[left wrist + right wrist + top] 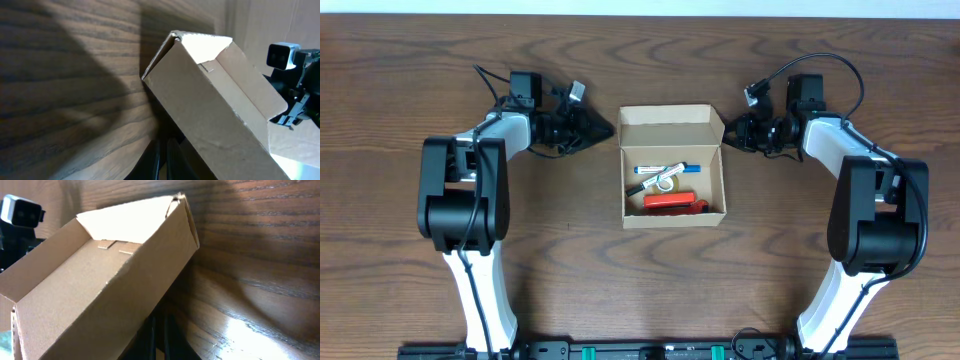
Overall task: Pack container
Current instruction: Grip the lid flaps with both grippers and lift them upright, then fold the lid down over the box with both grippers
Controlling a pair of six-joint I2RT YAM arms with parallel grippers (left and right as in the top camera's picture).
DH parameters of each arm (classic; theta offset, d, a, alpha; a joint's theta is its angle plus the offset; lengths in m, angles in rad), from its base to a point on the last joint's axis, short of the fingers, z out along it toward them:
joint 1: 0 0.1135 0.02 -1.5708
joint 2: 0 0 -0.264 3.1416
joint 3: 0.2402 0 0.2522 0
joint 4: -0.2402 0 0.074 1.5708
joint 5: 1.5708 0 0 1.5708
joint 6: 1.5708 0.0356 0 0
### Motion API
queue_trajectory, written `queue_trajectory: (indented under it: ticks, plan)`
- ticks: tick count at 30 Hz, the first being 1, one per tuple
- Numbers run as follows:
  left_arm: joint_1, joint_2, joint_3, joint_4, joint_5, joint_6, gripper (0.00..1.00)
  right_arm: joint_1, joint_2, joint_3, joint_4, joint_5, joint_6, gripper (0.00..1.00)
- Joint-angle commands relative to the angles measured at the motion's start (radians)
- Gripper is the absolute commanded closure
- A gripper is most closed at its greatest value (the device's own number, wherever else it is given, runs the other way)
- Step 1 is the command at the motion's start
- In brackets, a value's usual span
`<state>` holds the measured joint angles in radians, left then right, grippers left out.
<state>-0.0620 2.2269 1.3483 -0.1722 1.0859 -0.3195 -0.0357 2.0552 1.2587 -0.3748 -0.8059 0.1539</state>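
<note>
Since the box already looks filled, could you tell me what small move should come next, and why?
Probably fold the lid flap down over the container: items lie inside, the flap stands open, and the left gripper and right gripper flank it.

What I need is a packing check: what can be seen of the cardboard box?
The container is a small, plain tan cardboard box, open on the wooden table. Its hinged flap lid stands back at the far side. Inside lie a red item and a blue-and-white pen. The left tool and right tool flank its far corners; contact is unclear.
</note>
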Motion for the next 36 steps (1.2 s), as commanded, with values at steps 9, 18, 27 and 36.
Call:
queue_trajectory:
  ticks: [9, 18, 27, 36]
  plan:
    - [-0.069, 0.053, 0.025, 0.126, 0.12, -0.127, 0.94, 0.011, 0.006, -0.005, 0.019, -0.049, -0.003, 0.99]
    - [-0.097, 0.053, 0.111, 0.124, 0.192, -0.142, 0.94, 0.011, 0.006, -0.005, 0.042, -0.185, -0.03, 0.99]
    - [-0.098, 0.034, 0.16, 0.12, 0.237, -0.149, 0.94, 0.011, 0.006, -0.005, 0.035, -0.223, -0.036, 0.99]
    - [-0.098, -0.051, 0.162, 0.12, 0.24, -0.144, 0.94, 0.011, 0.006, -0.005, 0.025, -0.212, -0.039, 0.99]
